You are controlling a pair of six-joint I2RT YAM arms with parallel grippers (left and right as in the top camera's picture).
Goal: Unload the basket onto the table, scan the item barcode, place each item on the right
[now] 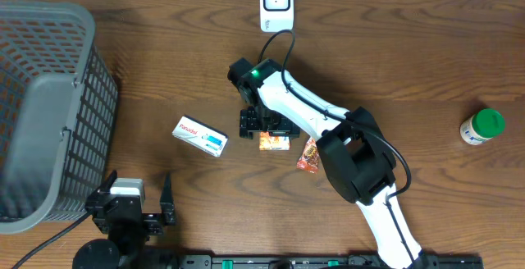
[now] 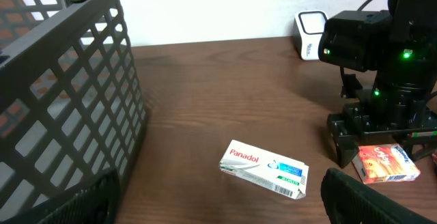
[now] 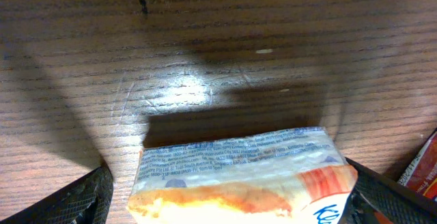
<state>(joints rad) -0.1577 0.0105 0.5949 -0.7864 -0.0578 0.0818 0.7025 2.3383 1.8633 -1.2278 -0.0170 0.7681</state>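
You see from overhead the right gripper down on the orange packet mid-table, well short of the scanner, though only its wrist view shows the jaws spread wide astride the packet, while the left gripper gapes empty near the Panadol box.

Landmark: snack packet, flat on the table. Medicine box lies near its left; basket well beyond, far left. Scanner stands behind it, at the far edge. Sachet just beside its right; bottle well apart, far right.
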